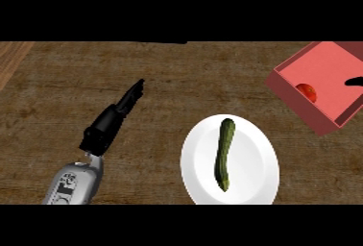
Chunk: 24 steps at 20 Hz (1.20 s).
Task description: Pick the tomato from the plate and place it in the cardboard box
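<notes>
Nearest the viewer, at about seven o'clock, the left hand rises from a grey forearm with a smooth, rounded metallic casing. This black hand stretches toward one o'clock over the counter, its fingers straight and pressed together into a narrow blade shape, holding nothing. Below it the counter is dark brown wood with a coarse, streaky grain.

At about five o'clock lies a white plate, glossy and oval in outline. On it rests a cucumber, long, slim and dark green with a bumpy skin, bending slightly along its length and running almost from twelve to six.

At two o'clock stands the cardboard box, a square open-topped tray tilted diagonally, with thick matte walls in a reddish-pink tone. The tomato, red and round, sits inside the box against its wall on the nine o'clock side. At the view's three o'clock edge a small black shape, probably part of the right hand, shows above the box interior; too little of it is visible to tell how its fingers stand.
</notes>
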Each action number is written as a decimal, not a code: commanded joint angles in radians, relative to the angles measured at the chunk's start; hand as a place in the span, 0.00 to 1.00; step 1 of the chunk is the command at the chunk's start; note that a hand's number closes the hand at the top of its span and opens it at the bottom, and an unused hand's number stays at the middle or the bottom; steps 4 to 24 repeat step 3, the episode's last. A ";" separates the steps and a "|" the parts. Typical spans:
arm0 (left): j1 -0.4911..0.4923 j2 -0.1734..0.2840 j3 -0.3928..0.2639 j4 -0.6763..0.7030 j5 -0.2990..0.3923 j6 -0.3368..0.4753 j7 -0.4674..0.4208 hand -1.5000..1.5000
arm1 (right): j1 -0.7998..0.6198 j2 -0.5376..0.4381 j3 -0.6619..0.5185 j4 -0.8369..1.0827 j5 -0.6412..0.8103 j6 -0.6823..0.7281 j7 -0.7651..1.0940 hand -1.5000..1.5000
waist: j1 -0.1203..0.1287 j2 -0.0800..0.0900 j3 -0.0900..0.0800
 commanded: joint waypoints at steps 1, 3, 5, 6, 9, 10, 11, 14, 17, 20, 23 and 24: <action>0.020 -0.026 -0.019 0.003 -0.004 0.011 0.003 0.50 | -0.019 -0.030 -0.110 0.056 -0.116 0.231 -0.019 0.00 | -0.006 0.001 0.001; 0.000 -0.009 -0.008 -0.007 0.012 -0.013 -0.007 0.50 | -0.033 -0.070 -0.132 0.071 -0.138 0.271 0.037 0.00 | 0.003 0.008 0.001; 0.000 -0.009 -0.008 -0.007 0.012 -0.013 -0.007 0.50 | -0.033 -0.070 -0.132 0.071 -0.138 0.271 0.037 0.00 | 0.003 0.008 0.001; 0.000 -0.009 -0.008 -0.007 0.012 -0.013 -0.007 0.50 | -0.033 -0.070 -0.132 0.071 -0.138 0.271 0.037 0.00 | 0.003 0.008 0.001; 0.000 -0.009 -0.008 -0.007 0.012 -0.013 -0.007 0.50 | -0.033 -0.070 -0.132 0.071 -0.138 0.271 0.037 0.00 | 0.003 0.008 0.001; 0.000 -0.009 -0.008 -0.007 0.012 -0.013 -0.007 0.50 | -0.033 -0.070 -0.132 0.071 -0.138 0.271 0.037 0.00 | 0.003 0.008 0.001; 0.000 -0.009 -0.008 -0.007 0.012 -0.013 -0.007 0.50 | -0.033 -0.070 -0.132 0.071 -0.138 0.271 0.037 0.00 | 0.003 0.008 0.001; 0.000 -0.009 -0.008 -0.007 0.012 -0.013 -0.007 0.50 | -0.033 -0.070 -0.132 0.071 -0.138 0.271 0.037 0.00 | 0.003 0.008 0.001; 0.000 -0.009 -0.008 -0.007 0.012 -0.013 -0.007 0.50 | -0.033 -0.070 -0.132 0.071 -0.138 0.271 0.037 0.00 | 0.003 0.008 0.001; 0.000 -0.009 -0.008 -0.007 0.012 -0.013 -0.007 0.50 | -0.033 -0.070 -0.132 0.071 -0.138 0.271 0.037 0.00 | 0.003 0.008 0.001; 0.000 -0.009 -0.008 -0.007 0.012 -0.013 -0.007 0.50 | -0.033 -0.070 -0.132 0.071 -0.138 0.271 0.037 0.00 | 0.003 0.008 0.001; 0.000 -0.009 -0.008 -0.007 0.012 -0.013 -0.007 0.50 | -0.033 -0.070 -0.132 0.071 -0.138 0.271 0.037 0.00 | 0.003 0.008 0.001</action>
